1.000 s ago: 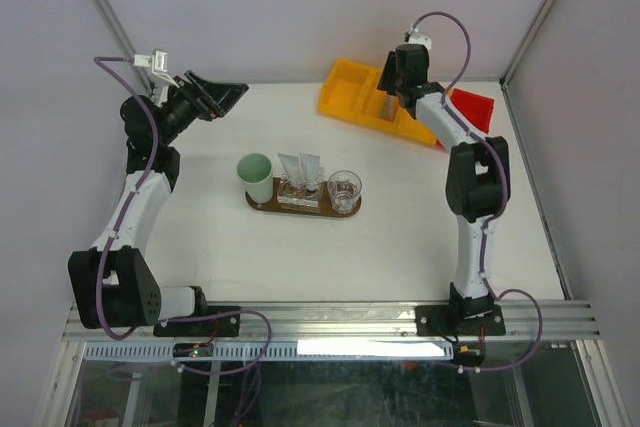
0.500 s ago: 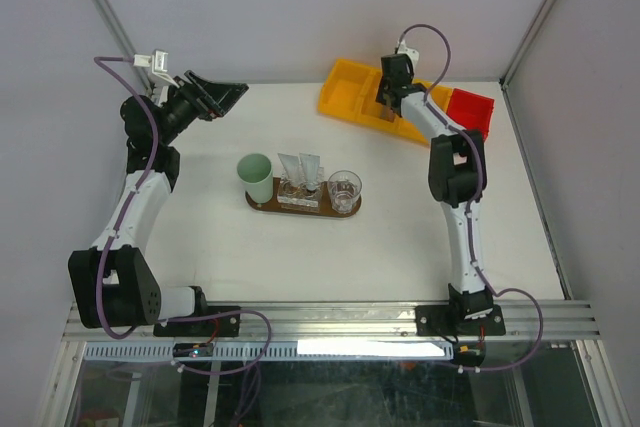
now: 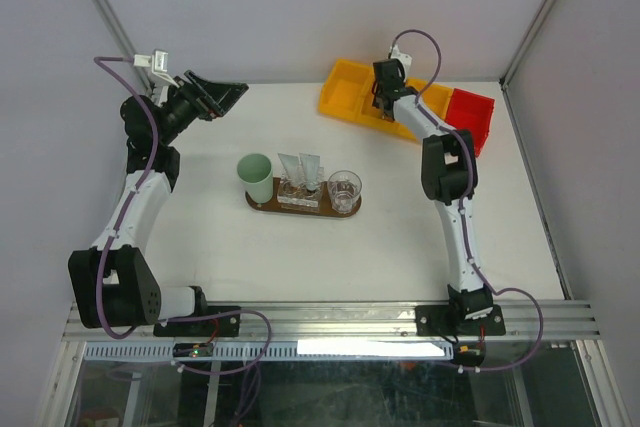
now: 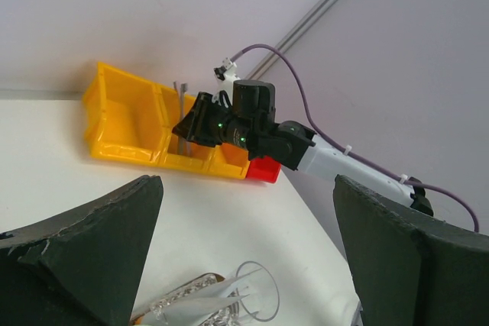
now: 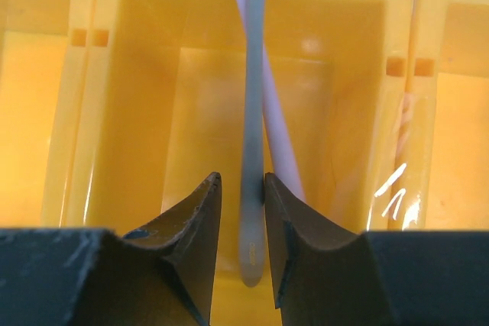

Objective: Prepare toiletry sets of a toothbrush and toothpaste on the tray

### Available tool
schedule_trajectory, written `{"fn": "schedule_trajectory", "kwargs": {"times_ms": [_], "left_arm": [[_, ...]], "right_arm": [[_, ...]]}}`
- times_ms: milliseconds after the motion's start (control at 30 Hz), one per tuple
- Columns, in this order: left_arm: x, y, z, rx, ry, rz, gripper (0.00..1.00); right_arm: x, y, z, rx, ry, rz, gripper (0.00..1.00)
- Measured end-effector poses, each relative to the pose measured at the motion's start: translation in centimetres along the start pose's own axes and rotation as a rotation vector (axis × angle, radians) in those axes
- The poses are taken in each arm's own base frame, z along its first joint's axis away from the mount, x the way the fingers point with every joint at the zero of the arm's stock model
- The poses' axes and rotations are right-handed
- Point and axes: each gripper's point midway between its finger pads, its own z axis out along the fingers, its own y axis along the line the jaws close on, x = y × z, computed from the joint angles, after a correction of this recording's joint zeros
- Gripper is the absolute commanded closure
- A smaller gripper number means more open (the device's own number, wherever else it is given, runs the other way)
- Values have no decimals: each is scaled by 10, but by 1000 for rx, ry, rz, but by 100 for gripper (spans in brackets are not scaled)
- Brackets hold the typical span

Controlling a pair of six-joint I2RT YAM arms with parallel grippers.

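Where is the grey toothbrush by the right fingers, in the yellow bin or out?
In: the toothbrush stands inside a compartment of the yellow bin, between the right fingers.

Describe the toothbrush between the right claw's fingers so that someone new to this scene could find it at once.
At the far edge of the table sits a divided yellow bin beside a red bin. The right claw reaches into one compartment, where two toothbrushes cross. Pick the grey toothbrush standing upright in front, between the claw's fingers; the pinkish toothbrush leans behind it.
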Motion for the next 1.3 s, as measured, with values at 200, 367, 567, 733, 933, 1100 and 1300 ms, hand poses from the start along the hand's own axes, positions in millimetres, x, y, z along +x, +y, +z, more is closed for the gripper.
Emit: {"fn": "schedule_trajectory", "kwargs": {"times_ms": [200, 367, 567, 733, 933, 1100, 1300], "left_arm": [[0, 1, 1, 2, -1, 0, 1], [0, 1, 1, 0, 0, -9, 1], [0, 1, 1, 0, 0, -15, 1], [0, 1, 1, 0, 0, -15, 1], [1, 1, 1, 1, 1, -15, 1], [1, 1, 1, 2, 5, -16, 1], [2, -9, 0, 5, 41, -3, 1]], "right_arm": [[1, -2, 8, 26, -11, 0, 71], [-1, -4, 9, 44, -22, -2, 78], [-3, 0, 8, 37, -29, -13, 94], [-16, 6, -5, -4, -49, -32, 100], [-79, 22, -75, -165, -152, -53, 100], [-130, 30, -189, -406, -295, -104, 100], [-122, 23, -337, -747, -460, -222, 100]]}}
